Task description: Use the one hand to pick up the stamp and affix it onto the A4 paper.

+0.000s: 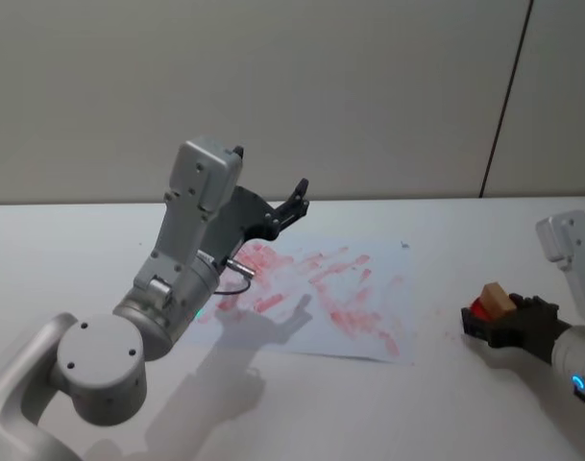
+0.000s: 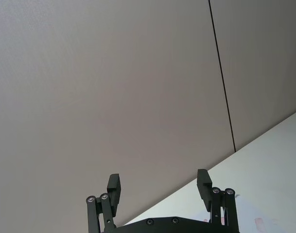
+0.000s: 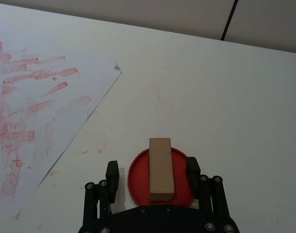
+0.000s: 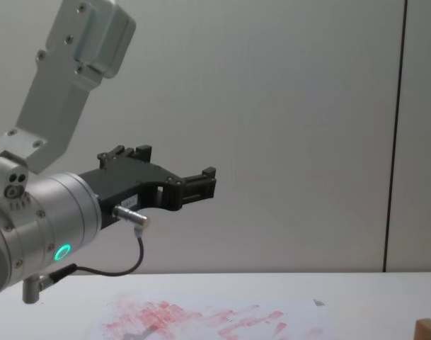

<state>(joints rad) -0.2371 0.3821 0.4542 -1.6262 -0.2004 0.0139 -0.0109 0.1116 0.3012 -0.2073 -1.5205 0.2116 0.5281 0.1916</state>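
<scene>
Right gripper (image 3: 152,175) open, fingers either side of red ink pad (image 3: 138,177). Stamp (image 3: 160,168) lying on pad, seemingly not clamped. A4 paper (image 3: 36,111) nearby on white table (image 3: 220,102), red-smeared.

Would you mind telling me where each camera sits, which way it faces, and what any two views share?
Head: high, looking down at the table; paper mid-table, left gripper raised, right gripper low around the stamp.
Left wrist: behind the open left gripper, aimed at the wall.
Right wrist: behind the open right gripper, facing stamp on a red ink pad.
Chest: low, facing forward; left gripper in the air.
Shared: head and right wrist both show the paper and stamp.
</scene>
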